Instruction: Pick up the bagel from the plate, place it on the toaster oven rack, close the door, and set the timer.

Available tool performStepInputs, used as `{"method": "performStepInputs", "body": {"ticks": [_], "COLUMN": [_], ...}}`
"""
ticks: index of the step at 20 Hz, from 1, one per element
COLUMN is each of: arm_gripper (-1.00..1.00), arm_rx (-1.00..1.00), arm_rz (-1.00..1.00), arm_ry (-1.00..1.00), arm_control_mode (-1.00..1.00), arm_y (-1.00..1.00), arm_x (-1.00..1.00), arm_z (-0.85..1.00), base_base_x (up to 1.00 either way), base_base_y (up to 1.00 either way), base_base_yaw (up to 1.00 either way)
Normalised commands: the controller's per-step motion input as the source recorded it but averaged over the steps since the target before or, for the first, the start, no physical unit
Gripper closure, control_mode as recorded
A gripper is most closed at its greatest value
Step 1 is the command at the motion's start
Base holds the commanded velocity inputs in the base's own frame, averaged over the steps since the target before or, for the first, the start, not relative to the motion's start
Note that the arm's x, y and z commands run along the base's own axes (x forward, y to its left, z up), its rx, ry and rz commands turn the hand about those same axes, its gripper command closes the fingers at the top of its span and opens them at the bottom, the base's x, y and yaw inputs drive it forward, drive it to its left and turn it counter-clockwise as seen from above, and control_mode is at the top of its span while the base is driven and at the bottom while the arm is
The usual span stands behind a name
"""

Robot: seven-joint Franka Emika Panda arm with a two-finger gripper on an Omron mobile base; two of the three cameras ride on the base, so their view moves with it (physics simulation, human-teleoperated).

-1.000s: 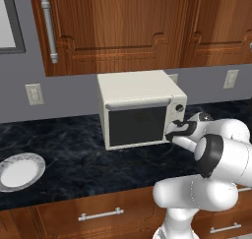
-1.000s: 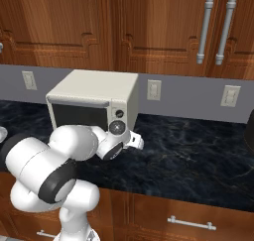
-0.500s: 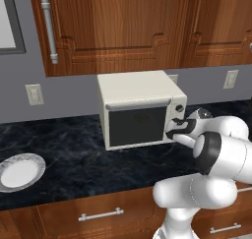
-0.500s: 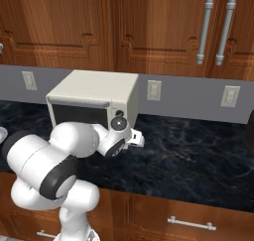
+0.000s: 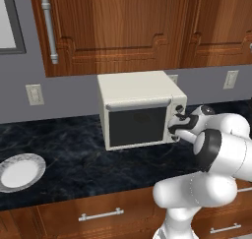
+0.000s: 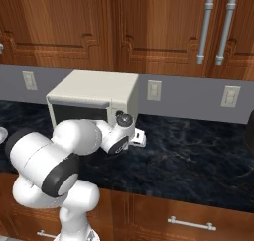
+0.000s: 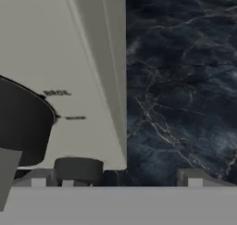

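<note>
The cream toaster oven [image 5: 133,88] stands on the dark counter with its door [image 5: 137,126] shut, so the rack behind the glass is hidden. The bagel is out of view. At the far left lies the white plate [image 5: 19,171] with nothing on it. My gripper [image 5: 178,125] is open at the oven's right front, up against the column of knobs [image 6: 124,119]. In the hand view a large dark knob [image 7: 21,127] sits on the cream front panel [image 7: 78,66], with a smaller one [image 7: 77,167] just below it.
Brown cabinets with metal handles [image 5: 49,31] hang above the oven. Wall outlets [image 6: 154,90] sit on the grey backsplash. The marbled counter [image 6: 198,155] stretches to the oven's right. Drawer fronts with handles [image 5: 101,215] run below the counter edge.
The hand has edged slightly up and in toward the oven's knob column. The jaws stay open, and the oven and plate have not moved.
</note>
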Motion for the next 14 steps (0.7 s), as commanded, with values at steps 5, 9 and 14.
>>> {"method": "performStepInputs", "body": {"ticks": [5,9,14], "arm_gripper": [-1.00,-1.00,-1.00], "arm_rx": [0.00,0.00,0.00], "arm_rz": [-0.05,-0.02,-0.01], "arm_ry": [-0.31,-0.50,-0.56], "arm_control_mode": [-1.00,-1.00,-1.00], "arm_y": [-0.19,0.00,0.01], "arm_x": [0.00,-0.01,-0.01], "arm_z": [-0.46,-0.46,-0.38], "base_base_x": [0.00,0.00,0.00], "base_base_y": [0.00,0.00,0.00], "base_base_yaw": [0.00,0.00,0.00]}}
